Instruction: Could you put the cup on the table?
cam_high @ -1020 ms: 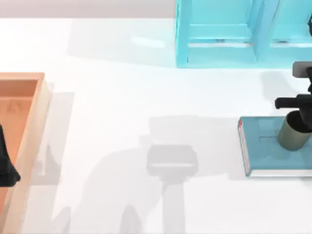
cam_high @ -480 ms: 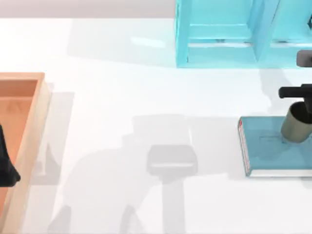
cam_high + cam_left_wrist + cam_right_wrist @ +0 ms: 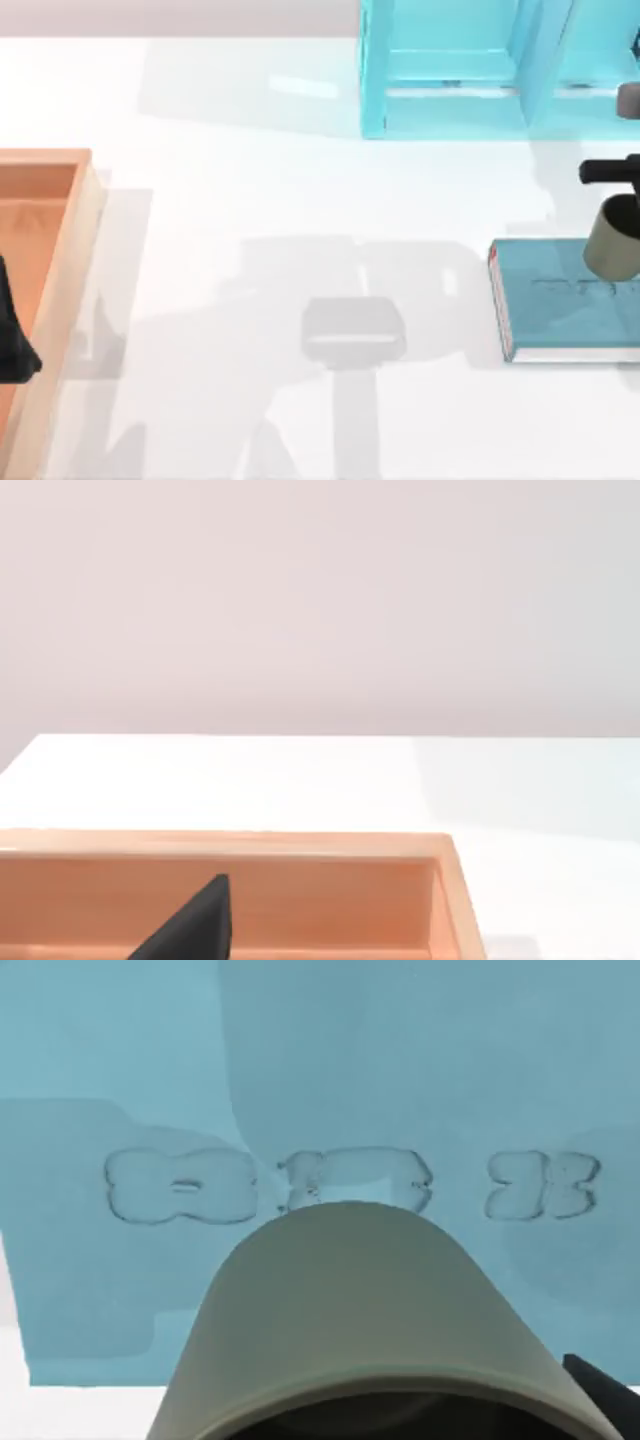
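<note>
Olive-grey cup [image 3: 612, 247] near tabletop [image 3: 300, 200] right edge, above teal book [image 3: 560, 310], clamped at rim by right end effector [image 3: 625, 195]. Likely light, rigid, smooth-walled; rim grip suits. Left end effector [image 3: 15, 350] parked over wooden tray [image 3: 60, 200]; fingers' state untellable.

Cup [image 3: 612, 250]: olive-grey outside, dark inside. Book [image 3: 560, 300] under it: teal cover w/ paler embossed blotchy marks, white page edges, small red bit at spine corner. Table [image 3: 250, 200]: glossy white, grey shadows. Tray [image 3: 60, 250], far from book: light wood, orange-tan. Shelf unit [image 3: 460, 70] beyond book: translucent cyan. Arms black.
</note>
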Robot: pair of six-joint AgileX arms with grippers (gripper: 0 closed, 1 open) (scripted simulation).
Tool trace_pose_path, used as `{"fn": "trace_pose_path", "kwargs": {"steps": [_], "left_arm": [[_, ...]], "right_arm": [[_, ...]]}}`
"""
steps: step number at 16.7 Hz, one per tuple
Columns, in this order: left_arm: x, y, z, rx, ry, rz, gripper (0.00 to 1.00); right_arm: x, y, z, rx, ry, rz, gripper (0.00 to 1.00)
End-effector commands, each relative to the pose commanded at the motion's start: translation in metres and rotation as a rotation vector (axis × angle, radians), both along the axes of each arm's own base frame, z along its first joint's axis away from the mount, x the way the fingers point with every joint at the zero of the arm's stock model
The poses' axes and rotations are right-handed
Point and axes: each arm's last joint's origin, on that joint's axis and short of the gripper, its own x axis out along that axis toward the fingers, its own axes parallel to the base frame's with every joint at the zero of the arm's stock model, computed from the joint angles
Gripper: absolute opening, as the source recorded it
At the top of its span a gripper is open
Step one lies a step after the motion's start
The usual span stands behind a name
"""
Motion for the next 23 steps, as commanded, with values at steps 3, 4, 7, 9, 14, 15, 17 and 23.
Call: {"fn": "trace_pose_path", "kwargs": {"steps": [3,4,7,9,14,15,17,23], "left_arm": [[0.0,0.0,0.0,0.0,0.0,0.0,1.0],[0.0,0.0,0.0,0.0,0.0,0.0,1.0],[0.0,0.0,0.0,0.0,0.0,0.0,1.0],[0.0,0.0,0.0,0.0,0.0,0.0,1.0],[0.0,0.0,0.0,0.0,0.0,0.0,1.0],[0.0,0.0,0.0,0.0,0.0,0.0,1.0],[0.0,0.0,0.0,0.0,0.0,0.0,1.0],[0.0,0.0,0.0,0.0,0.0,0.0,1.0]], "right_arm": [[0.006,0.025,0.004,-0.011,-0.005,0.0,0.0],[0.008,0.04,0.006,-0.016,-0.009,-0.001,0.0],[0.008,0.098,0.011,-0.036,-0.023,0.0,0.0],[0.0,0.14,0.014,-0.047,-0.036,0.004,0.0],[-0.018,0.195,0.021,-0.05,-0.072,0.005,0.0],[-0.018,0.195,0.021,-0.05,-0.072,0.005,0.0],[-0.017,0.193,0.021,-0.045,-0.071,0.001,0.0],[-0.014,0.199,-0.019,-0.042,-0.082,-0.001,0.0]]}}
